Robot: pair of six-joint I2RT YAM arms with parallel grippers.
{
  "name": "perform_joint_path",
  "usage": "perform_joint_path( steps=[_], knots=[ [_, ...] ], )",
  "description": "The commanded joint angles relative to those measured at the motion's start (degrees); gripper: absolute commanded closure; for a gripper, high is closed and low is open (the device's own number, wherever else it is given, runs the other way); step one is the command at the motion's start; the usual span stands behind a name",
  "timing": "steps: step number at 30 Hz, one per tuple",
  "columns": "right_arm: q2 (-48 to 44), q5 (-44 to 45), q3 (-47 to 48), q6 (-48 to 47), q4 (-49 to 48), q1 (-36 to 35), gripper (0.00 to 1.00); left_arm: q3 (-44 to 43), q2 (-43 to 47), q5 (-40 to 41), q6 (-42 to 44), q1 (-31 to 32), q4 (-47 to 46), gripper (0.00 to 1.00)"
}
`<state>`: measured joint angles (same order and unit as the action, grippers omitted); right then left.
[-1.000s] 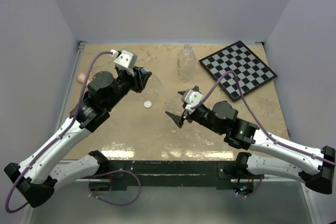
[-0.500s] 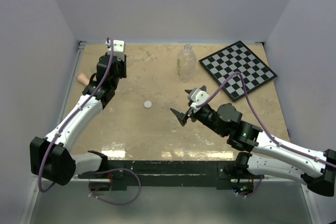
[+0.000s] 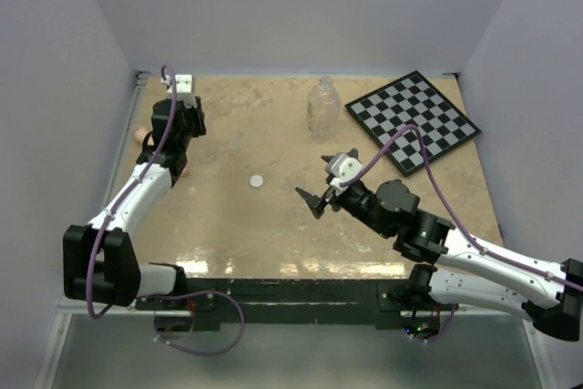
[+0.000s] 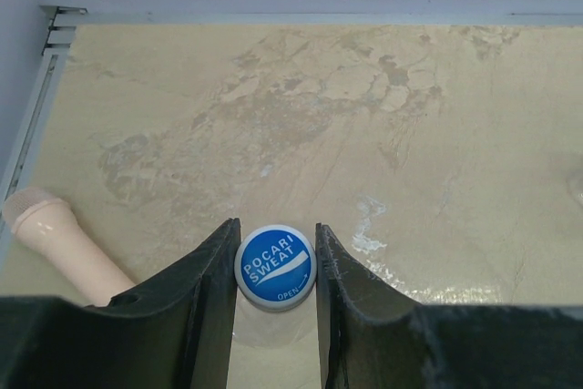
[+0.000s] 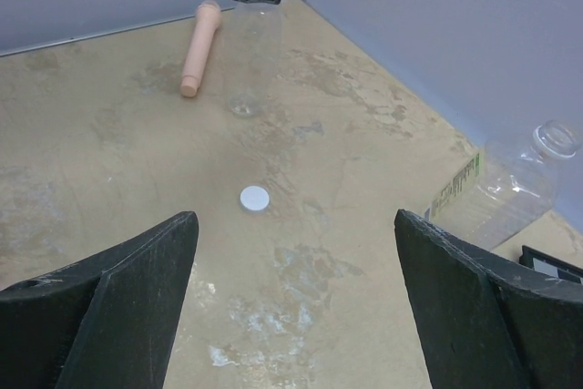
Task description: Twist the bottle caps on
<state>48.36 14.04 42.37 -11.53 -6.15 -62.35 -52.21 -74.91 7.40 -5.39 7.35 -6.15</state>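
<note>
Left pincer (image 4: 273, 236) clamps the blue cap (image 4: 275, 267); right pincer (image 5: 293, 220) gapes wide, empty

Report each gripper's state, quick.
Left gripper: closed on the blue Pocari Sweat cap, which sits atop the small clear bottle.
Right gripper: open wide, holding nothing.

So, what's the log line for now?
left gripper shut on blue cap atop small bottle | right gripper open, empty | white cap on table | tall bottle uncapped
</note>
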Motion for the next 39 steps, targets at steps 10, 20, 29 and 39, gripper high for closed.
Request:
perform_joint_path(
  steps=[10, 20, 29, 39],
  knots=[
    [-0.63, 1.25, -0.01, 0.54, -2.46, -0.14, 0.08, 1.32, -1.90, -4.68, -0.76, -1.11, -4.48, 0.88],
    [0.16, 0.90, 0.52, 0.46, -2.46, -0.14, 0.08, 1.32, -0.32, -3.44, 0.11, -1.11, -3.60, 0.58],
    [0.33, 0.72, 0.61, 0.46, -2.37, -0.14, 0.08, 0.70, -0.06, -3.18, 0.29, -1.12, -2.73, 0.41],
    [-0.02, 0.81, 0.70, 0.54, -2.11, -0.14, 0.08, 0.70, 0.91, -3.27, 0.03, -1.11, -2.37, 0.30]
  ],
)
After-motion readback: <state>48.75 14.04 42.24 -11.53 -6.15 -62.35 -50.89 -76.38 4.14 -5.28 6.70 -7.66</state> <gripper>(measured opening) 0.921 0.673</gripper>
